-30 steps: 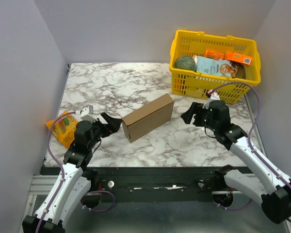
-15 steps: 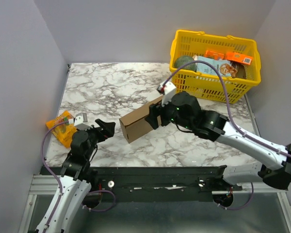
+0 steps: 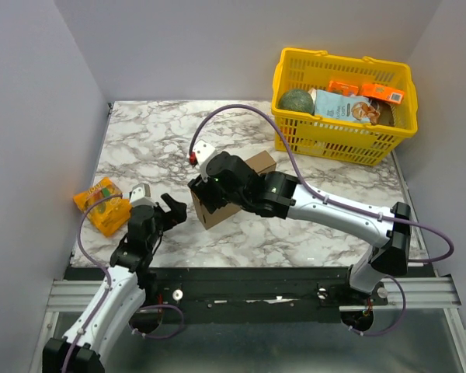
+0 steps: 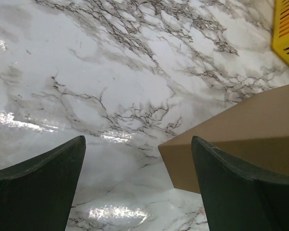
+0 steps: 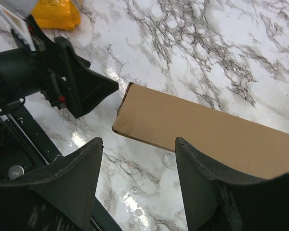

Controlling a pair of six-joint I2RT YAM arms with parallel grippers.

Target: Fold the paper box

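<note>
Worryingly, the open right gripper (image 5: 138,144), poised off-centre, risked shoving the plain brown cardboard box (image 5: 197,127) toward the open left gripper (image 4: 138,144).

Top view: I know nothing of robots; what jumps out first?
A bright yellow basket stands at the marble table's far right. In the middle lies a brown paper box, with the right arm stretched across it and the right gripper open over the box's left end.
</note>
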